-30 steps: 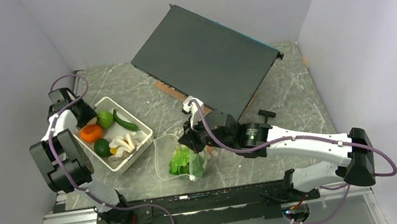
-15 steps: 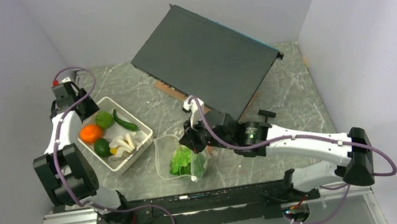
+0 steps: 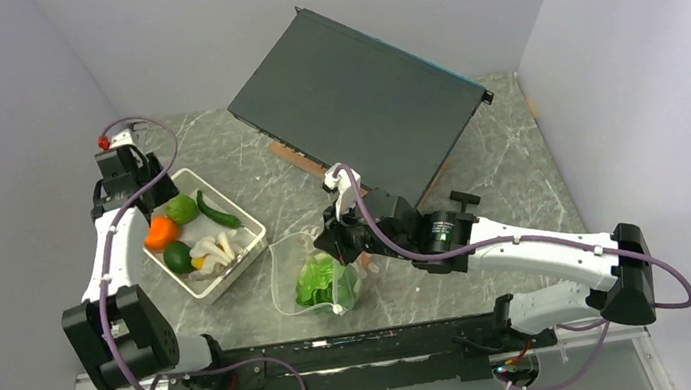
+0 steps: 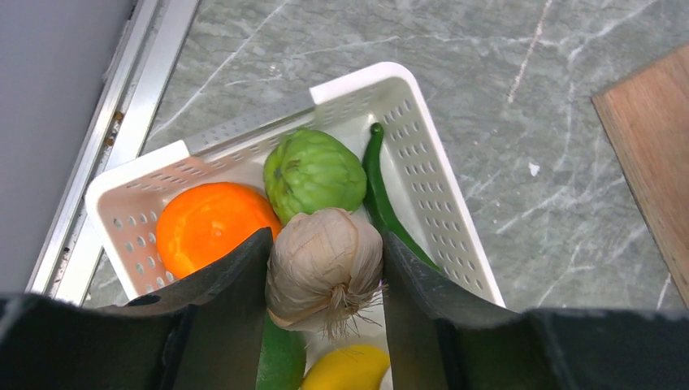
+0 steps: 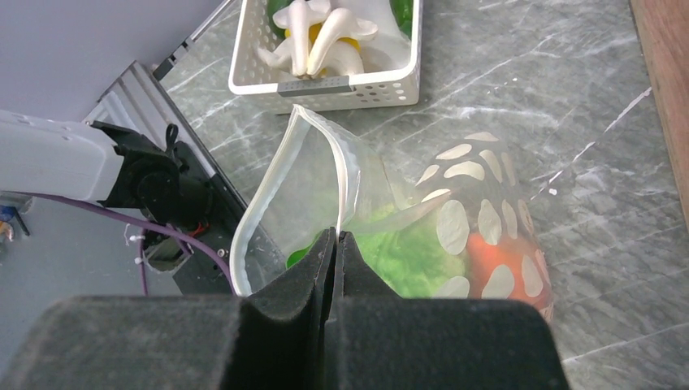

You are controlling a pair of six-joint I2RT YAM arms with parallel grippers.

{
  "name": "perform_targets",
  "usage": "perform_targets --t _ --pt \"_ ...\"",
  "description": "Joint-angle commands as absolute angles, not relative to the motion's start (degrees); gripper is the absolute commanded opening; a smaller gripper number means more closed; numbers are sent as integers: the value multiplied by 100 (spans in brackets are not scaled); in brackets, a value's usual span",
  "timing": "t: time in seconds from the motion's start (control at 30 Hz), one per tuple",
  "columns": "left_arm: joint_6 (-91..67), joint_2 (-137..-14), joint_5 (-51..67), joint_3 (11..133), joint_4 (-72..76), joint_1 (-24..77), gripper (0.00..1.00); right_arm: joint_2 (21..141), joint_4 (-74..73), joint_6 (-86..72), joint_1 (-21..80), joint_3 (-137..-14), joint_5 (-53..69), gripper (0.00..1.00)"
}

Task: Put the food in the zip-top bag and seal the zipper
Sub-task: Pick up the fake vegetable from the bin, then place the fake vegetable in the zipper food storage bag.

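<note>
Left gripper (image 4: 325, 260) fingers (image 4: 231, 309) are clamped on a garlic bulb (image 4: 325, 244), its root tuft pointing toward the wrist. Below the tips sits the white basket (image 4: 357, 77). The orange (image 4: 207, 223) lies off the left finger, a round green fruit (image 4: 313, 171) just ahead of the bulb, and the slim green chili pepper (image 4: 382, 195) ahead of the right finger. The lemon (image 4: 345, 370) and a darker green fruit (image 4: 280, 357) lie under the bulb.

Right gripper (image 5: 335, 244) fingers (image 5: 305, 276) are pressed together on the zipper (image 5: 345, 175) of the zip-top bag (image 5: 471, 203). Its mouth gapes to their left. Lettuce (image 5: 406, 260) and something orange (image 5: 500, 260) lie inside, to their right. Mushrooms (image 5: 313, 36) sit in the basket well ahead.

From above, the left gripper hangs over the basket's far-left corner. The right gripper holds the bag's far rim, with the basket just left of the bag.
</note>
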State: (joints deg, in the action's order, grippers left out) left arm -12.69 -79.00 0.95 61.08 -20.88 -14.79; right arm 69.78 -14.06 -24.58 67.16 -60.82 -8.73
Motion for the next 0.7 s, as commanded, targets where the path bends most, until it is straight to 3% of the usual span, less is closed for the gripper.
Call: perform_targets --t 0.0,0.13,0.3,0.47,0.67 --pt "-1003 -7489 18 6288 -2418 -1034 13 6796 -1147 -2342 6688 -6202 -1053 0" --pt "-1313 -6871 873 6175 -2880 -644 9 6735 -1054 -2248 6682 -6144 -1070 0" --pt "-2653 -5206 2745 4724 -2427 -544 11 6750 -982 -2135 6673 -6118 -987 0" --pt "-3462 -3591 3118 4139 -2379 -73 12 6712 -925 -2147 6656 -6086 -900 0" --pt "-3901 -2749 4248 3802 -1542 684 9 6679 -774 -2599 6601 -6060 -861 0"
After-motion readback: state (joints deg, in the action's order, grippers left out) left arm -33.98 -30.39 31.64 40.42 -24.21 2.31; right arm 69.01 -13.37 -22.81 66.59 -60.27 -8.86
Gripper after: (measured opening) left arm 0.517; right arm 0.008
